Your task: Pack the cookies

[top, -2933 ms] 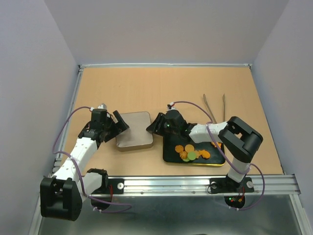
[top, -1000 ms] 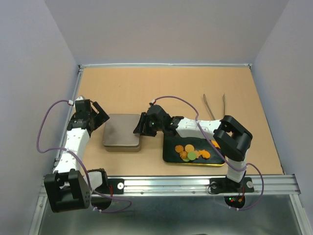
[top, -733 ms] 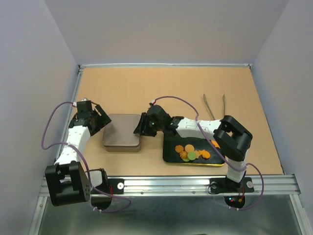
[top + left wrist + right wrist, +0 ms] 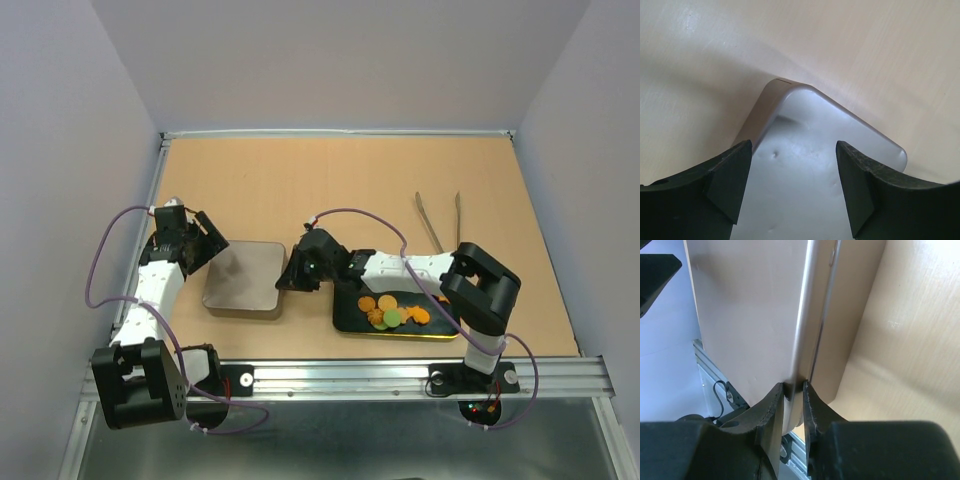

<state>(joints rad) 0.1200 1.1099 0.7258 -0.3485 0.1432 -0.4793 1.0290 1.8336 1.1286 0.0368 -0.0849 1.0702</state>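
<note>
The cookies [image 4: 392, 312], round orange, tan and green ones, lie in a pile on a black tray [image 4: 346, 318]. A flat metal tin [image 4: 243, 279] with its lid on sits left of the tray. My right gripper [image 4: 291, 275] is shut on the tin's right edge; in the right wrist view the tin [image 4: 750, 305] runs up from the closed gripper [image 4: 794, 390]. My left gripper [image 4: 207, 246] is open at the tin's far left corner. In the left wrist view the gripper [image 4: 792, 185] is spread over the tin [image 4: 805, 170], holding nothing.
Metal tongs [image 4: 437, 220] lie on the table behind and right of the tray. A metal rail [image 4: 400, 378] runs along the near edge. Grey walls close in the left, right and back.
The tin has slid left and slightly nearer, turning a little, with my right gripper on its right edge. My left arm has drawn back to the left.
</note>
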